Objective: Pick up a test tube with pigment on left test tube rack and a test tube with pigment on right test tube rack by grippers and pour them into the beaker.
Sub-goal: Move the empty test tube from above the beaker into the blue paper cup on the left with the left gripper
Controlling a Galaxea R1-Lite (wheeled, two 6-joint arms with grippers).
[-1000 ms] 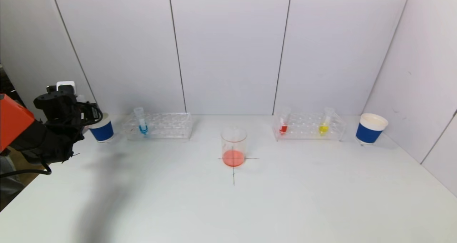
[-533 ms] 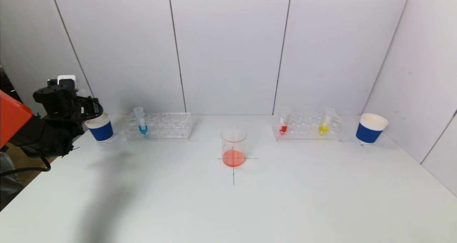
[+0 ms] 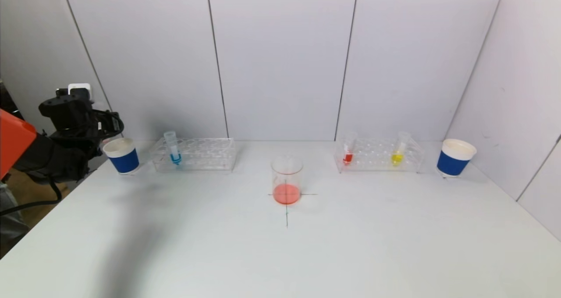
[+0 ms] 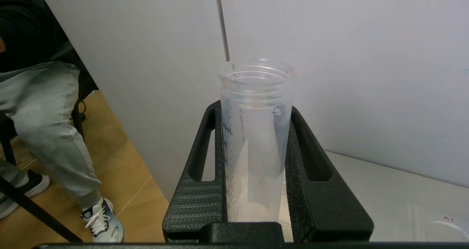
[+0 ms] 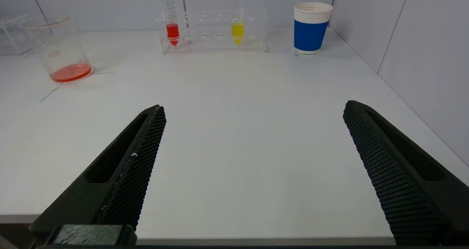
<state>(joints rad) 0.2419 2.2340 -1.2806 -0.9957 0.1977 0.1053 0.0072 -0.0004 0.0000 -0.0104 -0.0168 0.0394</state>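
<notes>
The right gripper (image 5: 253, 132) is hanging wide open over the white table (image 5: 238, 132). Far ahead of it, the red tube (image 5: 172, 31), yellow tube (image 5: 237, 31) and blue cup (image 5: 311, 27) are standing.

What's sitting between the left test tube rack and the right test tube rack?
In the head view, only the beaker with orange-red liquid, slightly nearer than the left rack and right rack.

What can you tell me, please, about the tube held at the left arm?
The tube is clear plastic, open-topped with a threaded rim and printed measuring marks down one side. It looks empty, with no pigment visible inside. It stands roughly upright, clamped between the two black fingers of the left end effector, which touch it on both sides, off the table's left end near the wall.
</notes>
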